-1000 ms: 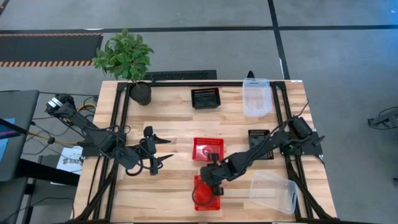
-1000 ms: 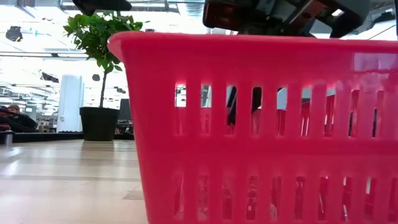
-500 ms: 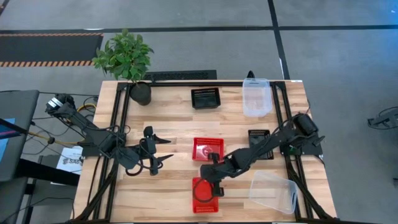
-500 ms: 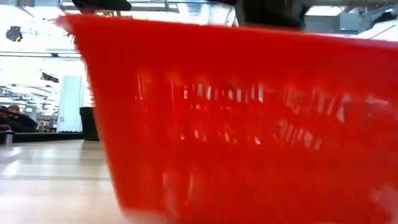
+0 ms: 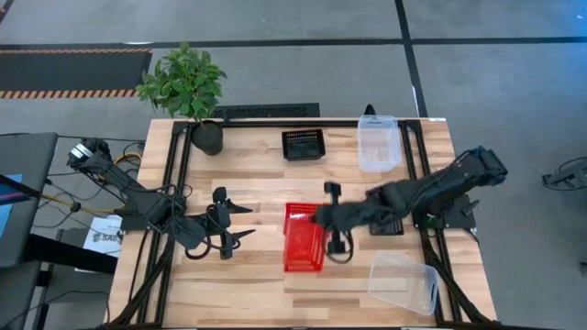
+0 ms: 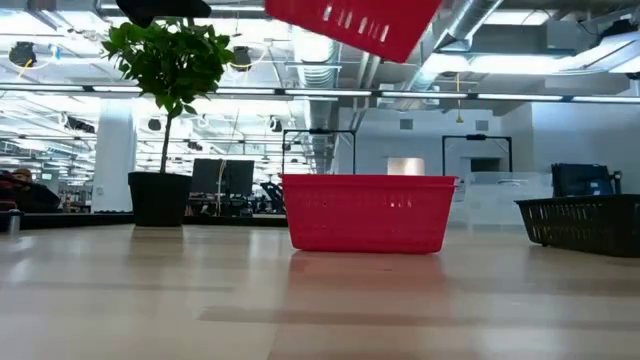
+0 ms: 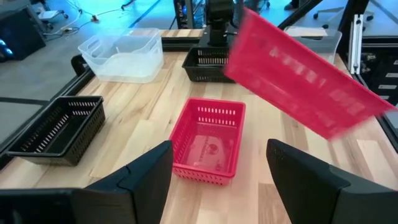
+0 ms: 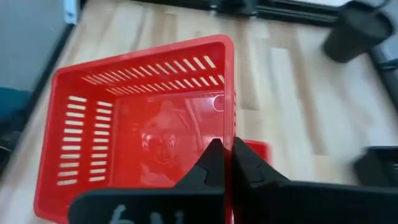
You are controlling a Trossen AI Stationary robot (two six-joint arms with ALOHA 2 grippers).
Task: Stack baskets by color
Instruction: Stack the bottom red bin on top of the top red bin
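Note:
One red basket [image 6: 367, 213] stands on its bottom in the middle of the table, also seen in the left wrist view [image 7: 208, 140]. A second red basket [image 5: 304, 249] hangs tilted in the air above and just in front of it; it shows at the low view's top [image 6: 352, 25]. My right gripper [image 8: 228, 163] is shut on it, reaching in from the table's right [image 5: 317, 220]. My left gripper [image 5: 246, 221] waits open at the left of the red baskets, its fingers apart with nothing between them [image 7: 217, 186]. My right gripper pinches the rim of one side wall [image 8: 234, 134] of the lifted red basket, one finger inside the basket and one outside. The fingers slant down from the table's right. The basket hangs clear of the table, tilted, its open top turned toward the gripper.
A black basket [image 5: 304, 144] and a clear bin [image 5: 378, 142] stand at the far side. Another black basket [image 5: 383, 213] lies under the right arm, and a clear bin [image 5: 402, 282] sits at the near right corner. The potted plant [image 5: 207, 137] stands far left.
My right gripper has risen and drawn back toward the table's far right with the red basket. The basket stood near the table's near edge; it has been lifted clear, tipped, and carried over the other red basket.

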